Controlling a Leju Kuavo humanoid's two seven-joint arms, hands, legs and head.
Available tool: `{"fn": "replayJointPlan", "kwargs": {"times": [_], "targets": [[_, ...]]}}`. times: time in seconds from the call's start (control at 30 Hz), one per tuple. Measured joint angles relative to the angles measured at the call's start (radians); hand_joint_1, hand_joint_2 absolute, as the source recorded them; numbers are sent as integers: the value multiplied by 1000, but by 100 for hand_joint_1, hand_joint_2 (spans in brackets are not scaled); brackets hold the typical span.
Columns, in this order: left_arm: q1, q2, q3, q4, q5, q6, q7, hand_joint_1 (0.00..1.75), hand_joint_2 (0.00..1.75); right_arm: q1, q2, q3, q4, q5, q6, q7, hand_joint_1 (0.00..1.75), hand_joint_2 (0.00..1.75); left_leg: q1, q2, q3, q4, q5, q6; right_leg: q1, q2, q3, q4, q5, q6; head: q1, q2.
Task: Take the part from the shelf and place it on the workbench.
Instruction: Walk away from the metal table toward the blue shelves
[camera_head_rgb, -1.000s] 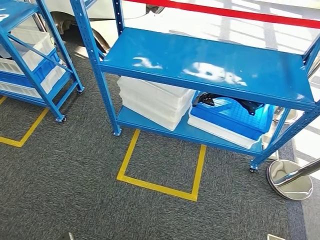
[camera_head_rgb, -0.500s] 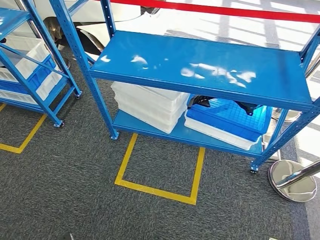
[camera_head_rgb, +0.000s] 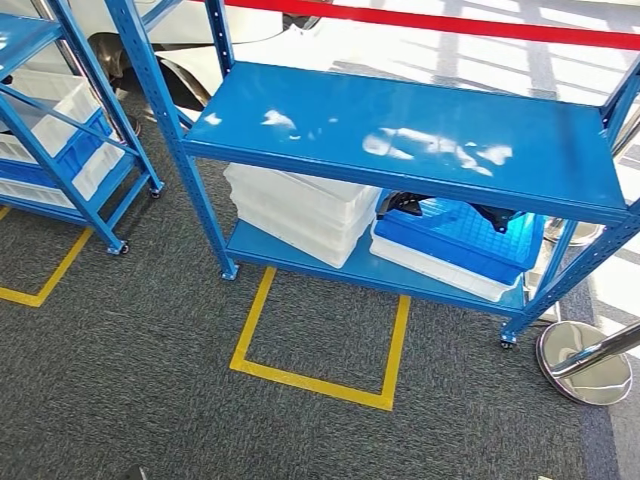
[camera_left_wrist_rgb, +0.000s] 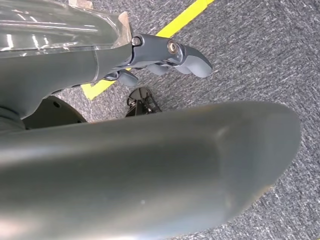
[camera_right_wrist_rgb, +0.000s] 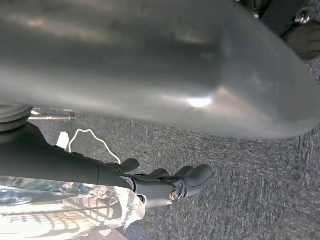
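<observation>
A blue shelf rack (camera_head_rgb: 407, 130) stands ahead of me, its upper board bare. On its lower board a blue tray (camera_head_rgb: 460, 235) sits on a white one, and a black part (camera_head_rgb: 411, 203) lies in it, mostly hidden by the upper board. A stack of white bins (camera_head_rgb: 302, 210) stands beside the tray. My left hand (camera_left_wrist_rgb: 177, 52) hangs over the grey carpet, fingers stretched out and holding nothing. My right hand (camera_right_wrist_rgb: 173, 182) hangs the same way, empty, above the carpet.
A second blue rack (camera_head_rgb: 53, 130) with white and blue bins stands at the left. Yellow tape (camera_head_rgb: 317, 375) marks a square on the floor before the shelf. A stanchion's metal base (camera_head_rgb: 585, 360) sits at the right, and a red belt (camera_head_rgb: 453, 22) runs behind.
The camera has shifted a little since a second ago, so the shelf sits slightly further left in the picture. Nothing on the shelf has moved.
</observation>
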Motion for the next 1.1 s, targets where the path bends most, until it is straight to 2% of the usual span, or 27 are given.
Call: {"fn": "replayJointPlan", "kwargs": {"times": [0.37, 0.67, 0.8, 1.0, 1.1], "targets": [[0, 0, 0, 0, 0, 2, 33, 0, 0, -1, 9, 0, 0, 18, 17, 64, 0, 0, 0, 0, 0, 0, -1, 0, 0, 0, 0, -2, 0, 0, 0, 0], [0, 0, 0, 0, 0, 3, 37, 0, 0, -1, 14, 0, 0, 22, 22, 69, 0, 0, 0, 0, 0, 0, -1, 0, -1, 0, 0, -2, 0, 0, 0, 0], [-1, 0, 0, 0, 0, 18, 49, 0, 175, -1, 14, 1, 0, 29, 28, 73, 0, 0, 0, 0, 0, 0, -1, 0, -1, 0, 0, -2, 0, 0, 0, 0], [-1, 0, 1, 0, 0, 32, 53, 0, 175, -1, 15, 2, 0, 39, 35, 77, 0, 0, 0, 0, 0, 0, -1, 0, -1, 0, 0, -2, 0, 0, 0, 0], [-1, 0, 1, 0, 0, 10, 34, 0, 175, -1, 16, 5, 0, 48, 42, 77, 0, 131, 0, 0, 0, 0, -1, 0, -1, 0, 0, -2, 0, 0, 0, 0]]}}
